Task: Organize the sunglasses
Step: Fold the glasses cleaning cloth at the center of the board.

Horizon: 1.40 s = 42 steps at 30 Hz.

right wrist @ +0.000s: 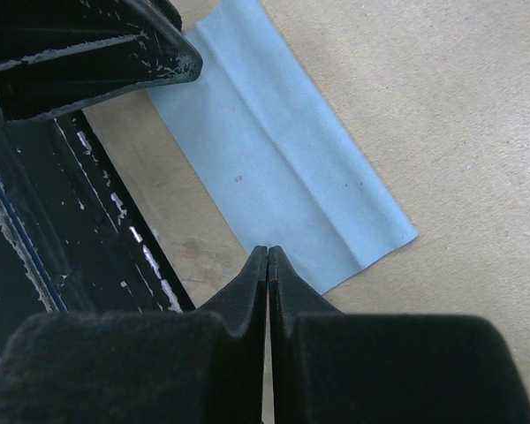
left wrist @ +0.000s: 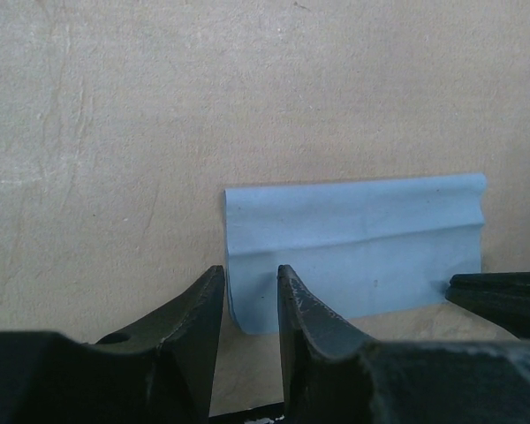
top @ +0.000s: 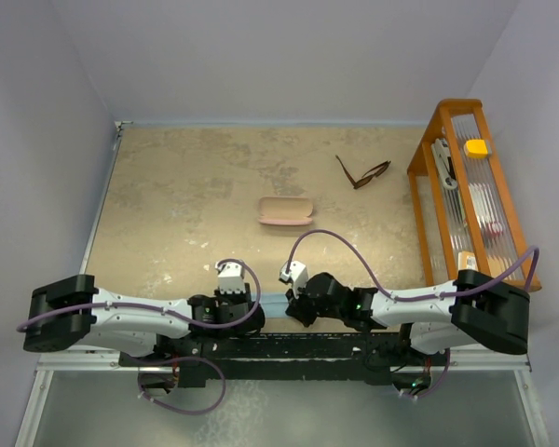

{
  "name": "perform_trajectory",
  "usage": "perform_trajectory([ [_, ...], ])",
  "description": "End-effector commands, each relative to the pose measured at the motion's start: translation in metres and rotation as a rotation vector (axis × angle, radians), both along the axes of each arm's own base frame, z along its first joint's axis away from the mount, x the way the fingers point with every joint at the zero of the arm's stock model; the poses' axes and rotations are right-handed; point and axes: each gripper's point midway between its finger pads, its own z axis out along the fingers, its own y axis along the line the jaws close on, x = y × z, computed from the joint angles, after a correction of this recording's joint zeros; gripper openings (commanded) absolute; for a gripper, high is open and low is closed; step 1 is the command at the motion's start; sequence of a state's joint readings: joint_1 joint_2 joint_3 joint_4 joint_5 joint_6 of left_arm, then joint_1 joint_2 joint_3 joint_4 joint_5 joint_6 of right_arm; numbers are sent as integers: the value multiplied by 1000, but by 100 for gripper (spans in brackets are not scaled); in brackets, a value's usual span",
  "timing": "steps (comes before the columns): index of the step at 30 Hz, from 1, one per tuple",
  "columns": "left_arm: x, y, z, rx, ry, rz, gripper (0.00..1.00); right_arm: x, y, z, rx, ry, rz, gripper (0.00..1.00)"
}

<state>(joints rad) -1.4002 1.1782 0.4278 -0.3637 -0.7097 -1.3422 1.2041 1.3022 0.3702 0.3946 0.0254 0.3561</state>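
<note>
Left pincer (left wrist: 249, 274) narrowly parted, right pincer (right wrist: 268, 254) closed — both at the blue cloth (left wrist: 362, 247); sunglasses (top: 362, 173) well apart (pink case (top: 286, 210) nearer).

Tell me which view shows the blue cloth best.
The left wrist view: nearly the whole cloth shows. The right wrist view hides one end behind the left hand; the top view shows only a sliver.

Top cam looks down on whole table (top: 186, 186); L & R wrist cams sit close, sharing blue cloth (left wrist: 362, 256).
</note>
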Motion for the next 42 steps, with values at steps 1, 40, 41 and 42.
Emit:
perform_trajectory([
  [1, -7, 0, -11, 17, 47, -26, 27, 1, 12, 14, 56, -7, 8, 0],
  [40, -14, 15, -11, 175, 79, -81, 24, -2, 11, 12, 47, 6, 3, 0],
  [41, -12, 13, -7, 164, 70, -82, 24, -3, 12, 13, 47, 6, 5, 0],
  [42, -11, 12, -4, 151, 63, -79, 24, -3, 11, 12, 46, 7, 5, 0],
])
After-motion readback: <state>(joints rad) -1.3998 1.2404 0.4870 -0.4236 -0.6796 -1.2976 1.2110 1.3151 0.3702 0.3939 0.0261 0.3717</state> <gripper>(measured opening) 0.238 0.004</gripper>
